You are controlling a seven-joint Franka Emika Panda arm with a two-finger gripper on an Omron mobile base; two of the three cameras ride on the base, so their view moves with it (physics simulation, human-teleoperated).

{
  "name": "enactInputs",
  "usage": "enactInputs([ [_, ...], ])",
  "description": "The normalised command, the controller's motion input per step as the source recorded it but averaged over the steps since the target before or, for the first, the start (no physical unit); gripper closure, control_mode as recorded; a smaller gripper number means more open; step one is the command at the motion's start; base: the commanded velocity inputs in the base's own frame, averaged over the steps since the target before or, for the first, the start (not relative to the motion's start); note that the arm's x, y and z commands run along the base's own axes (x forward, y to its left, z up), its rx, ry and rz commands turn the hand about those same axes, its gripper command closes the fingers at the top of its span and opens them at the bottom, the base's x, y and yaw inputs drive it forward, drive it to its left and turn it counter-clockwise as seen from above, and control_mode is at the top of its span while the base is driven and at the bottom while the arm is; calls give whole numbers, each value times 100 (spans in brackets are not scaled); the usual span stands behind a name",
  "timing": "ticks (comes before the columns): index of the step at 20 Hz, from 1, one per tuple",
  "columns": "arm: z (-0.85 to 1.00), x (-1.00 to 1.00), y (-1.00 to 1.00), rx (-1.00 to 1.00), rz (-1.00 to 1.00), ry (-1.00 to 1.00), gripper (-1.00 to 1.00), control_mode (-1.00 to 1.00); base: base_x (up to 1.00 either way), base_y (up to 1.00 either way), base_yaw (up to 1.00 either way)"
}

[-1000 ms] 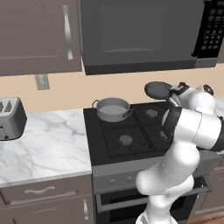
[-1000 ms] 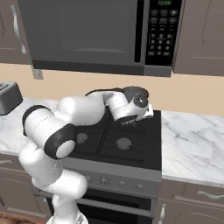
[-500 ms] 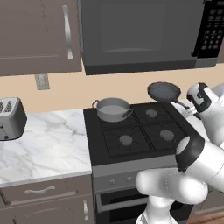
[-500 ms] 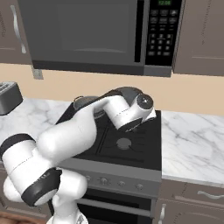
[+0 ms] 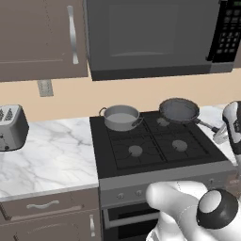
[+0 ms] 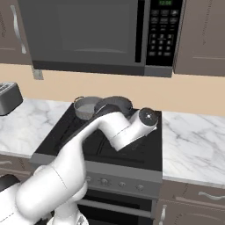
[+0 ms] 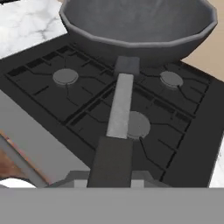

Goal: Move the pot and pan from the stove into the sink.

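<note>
The dark pan point(image 5: 179, 109) hangs tilted above the stove point(image 5: 155, 146) at its rear right. Its long handle point(image 5: 206, 125) runs right into my gripper point(image 5: 220, 134), which is shut on it. In the hand view the pan point(image 7: 140, 26) fills the top, the handle point(image 7: 120, 105) runs down to my gripper point(image 7: 107, 179), and the burners lie below. The grey pot point(image 5: 121, 116) stands on the rear left burner, apart from the pan. From the right, the pot point(image 6: 85, 107) and pan point(image 6: 115, 104) sit side by side behind my arm. The sink is out of view.
A microwave point(image 5: 150, 37) hangs low over the stove. A toaster point(image 5: 10, 127) stands on the marble counter point(image 5: 47, 155) to the left. More marble counter point(image 6: 193, 140) stretches right of the stove. Wall cabinets point(image 5: 37, 37) hang above.
The arm has swung out to the right and its elbow has dropped low. The pan, held by its handle, has shifted a little right and down. The pot has stayed put.
</note>
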Motion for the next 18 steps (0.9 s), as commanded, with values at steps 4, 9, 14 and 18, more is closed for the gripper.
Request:
enactInputs([
  [4, 1, -88, 0, -3, 21, 0, 100, -100, 0, 0, 0],
  [9, -2, -80, 0, -1, 21, -3, 100, -100, 0, 0, 0],
  [14, -12, -56, 0, -1, 18, -28, 100, -100, 0, 0, 0],
  [18, -3, -44, 11, -1, 4, -50, 100, -100, 0, 0, 0],
])
